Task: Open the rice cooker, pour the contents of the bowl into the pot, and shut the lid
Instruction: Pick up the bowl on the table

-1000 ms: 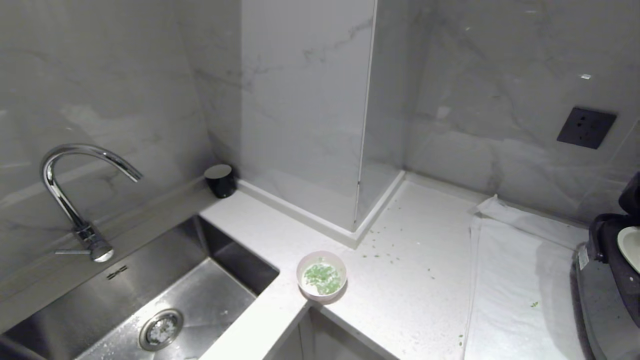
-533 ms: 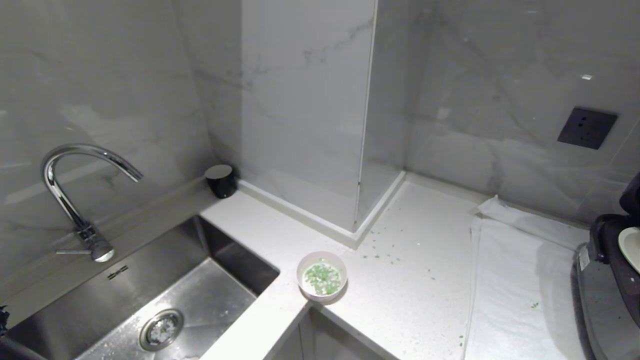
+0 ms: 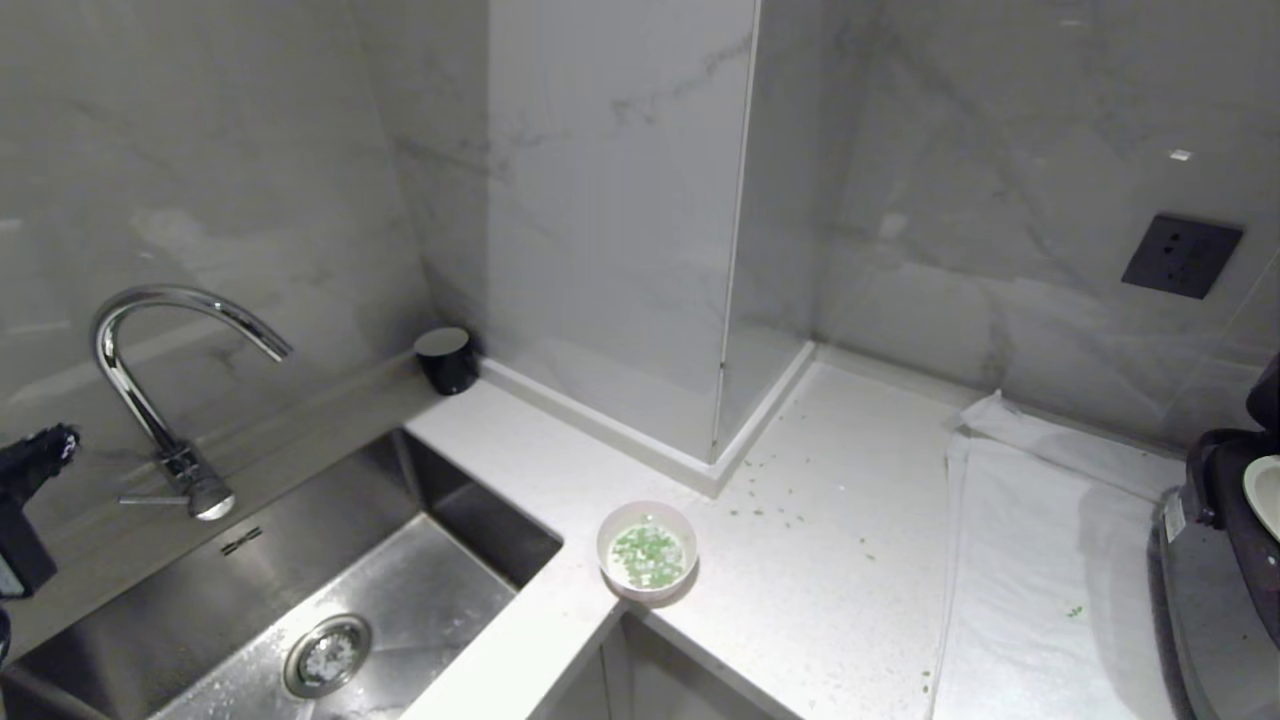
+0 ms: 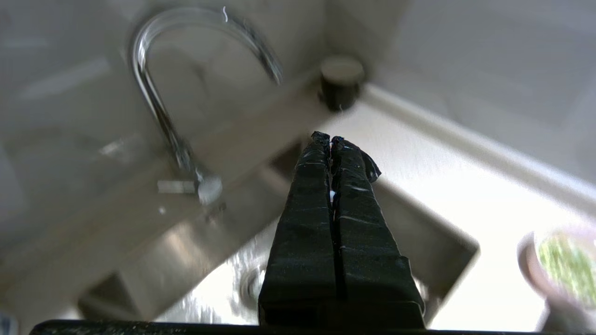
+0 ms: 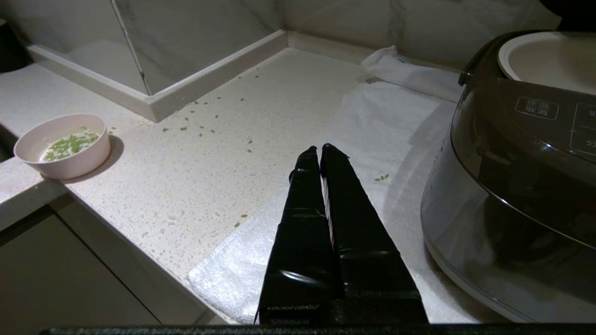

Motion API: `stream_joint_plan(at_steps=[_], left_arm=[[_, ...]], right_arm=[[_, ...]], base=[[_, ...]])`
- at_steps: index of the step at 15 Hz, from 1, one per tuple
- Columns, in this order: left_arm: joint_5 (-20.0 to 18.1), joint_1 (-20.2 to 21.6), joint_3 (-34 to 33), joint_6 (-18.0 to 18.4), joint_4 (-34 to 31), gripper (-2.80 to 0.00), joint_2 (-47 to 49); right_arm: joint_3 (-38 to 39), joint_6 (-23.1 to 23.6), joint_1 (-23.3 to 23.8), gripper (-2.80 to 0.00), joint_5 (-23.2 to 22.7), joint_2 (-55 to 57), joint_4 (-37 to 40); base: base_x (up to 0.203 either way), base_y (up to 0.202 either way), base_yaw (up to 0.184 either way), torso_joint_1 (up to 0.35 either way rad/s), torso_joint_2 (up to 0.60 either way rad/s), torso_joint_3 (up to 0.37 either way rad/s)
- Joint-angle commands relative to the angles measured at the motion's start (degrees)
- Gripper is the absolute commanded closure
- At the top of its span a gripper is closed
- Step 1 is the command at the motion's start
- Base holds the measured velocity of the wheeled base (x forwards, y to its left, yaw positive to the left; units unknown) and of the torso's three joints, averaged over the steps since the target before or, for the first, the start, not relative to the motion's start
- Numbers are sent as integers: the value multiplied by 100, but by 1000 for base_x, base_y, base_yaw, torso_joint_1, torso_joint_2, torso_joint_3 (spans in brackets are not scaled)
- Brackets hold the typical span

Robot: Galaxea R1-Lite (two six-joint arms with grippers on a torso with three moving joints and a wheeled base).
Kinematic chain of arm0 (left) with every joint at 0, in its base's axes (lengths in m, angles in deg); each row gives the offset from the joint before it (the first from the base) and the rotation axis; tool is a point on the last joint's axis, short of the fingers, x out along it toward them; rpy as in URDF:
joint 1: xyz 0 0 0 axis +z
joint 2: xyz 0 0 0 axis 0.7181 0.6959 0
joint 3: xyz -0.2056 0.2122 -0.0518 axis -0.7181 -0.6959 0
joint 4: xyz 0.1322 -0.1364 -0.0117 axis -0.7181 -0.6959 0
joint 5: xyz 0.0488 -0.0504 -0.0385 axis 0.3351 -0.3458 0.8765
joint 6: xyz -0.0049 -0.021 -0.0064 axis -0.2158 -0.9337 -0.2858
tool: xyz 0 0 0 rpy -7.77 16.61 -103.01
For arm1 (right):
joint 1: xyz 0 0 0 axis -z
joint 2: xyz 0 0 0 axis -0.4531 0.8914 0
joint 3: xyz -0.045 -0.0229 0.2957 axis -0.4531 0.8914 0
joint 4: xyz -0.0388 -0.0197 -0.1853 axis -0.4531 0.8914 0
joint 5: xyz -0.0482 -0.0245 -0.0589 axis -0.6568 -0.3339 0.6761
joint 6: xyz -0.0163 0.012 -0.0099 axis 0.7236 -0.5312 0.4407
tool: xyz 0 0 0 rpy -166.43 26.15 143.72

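The pale pink bowl (image 3: 648, 552) (image 5: 63, 145) stands on the white counter near the sink's corner, with green contents (image 3: 646, 555) (image 5: 70, 143) in it. At the far right stands the dark brown rice cooker (image 3: 1235, 530) (image 5: 521, 153). Its lid is not down: a white round surface (image 5: 545, 58) shows in its top. My left gripper (image 3: 62, 438) (image 4: 330, 138) is shut and empty, hanging over the sink's left side, far from the bowl. My right gripper (image 5: 319, 149) is shut and empty above the white towel, left of the cooker.
A steel sink (image 3: 330, 590) with a curved tap (image 3: 150, 380) fills the left. A small black cup (image 3: 445, 360) stands at the wall. A white towel (image 3: 1040, 580) lies under the cooker. Green bits (image 3: 770, 515) are scattered on the counter (image 3: 830, 600). A marble pillar (image 3: 620, 250) juts out behind the bowl.
My left gripper has come into the head view at the far left edge, over the sink. The bowl and the cooker have stayed put.
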Motion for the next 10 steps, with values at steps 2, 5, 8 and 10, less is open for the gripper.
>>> stream_joint_plan(at_steps=[2, 5, 8, 10], left_arm=[[486, -704, 870, -237, 751, 0, 2185], [745, -898, 888, -439, 945, 0, 2237], [754, -898, 886, -430, 945, 0, 2228], [754, -898, 886, -439, 945, 0, 2219]], right_arm=[[9, 0, -9, 0, -3, 0, 0], [9, 0, -9, 0, -3, 0, 0], [9, 0, -9, 0, -3, 0, 3], [9, 0, -9, 0, -3, 0, 2]], base=[[0, 0, 0, 0, 0, 0], [0, 0, 0, 0, 0, 0], [0, 0, 0, 0, 0, 0], [0, 0, 0, 0, 0, 0]])
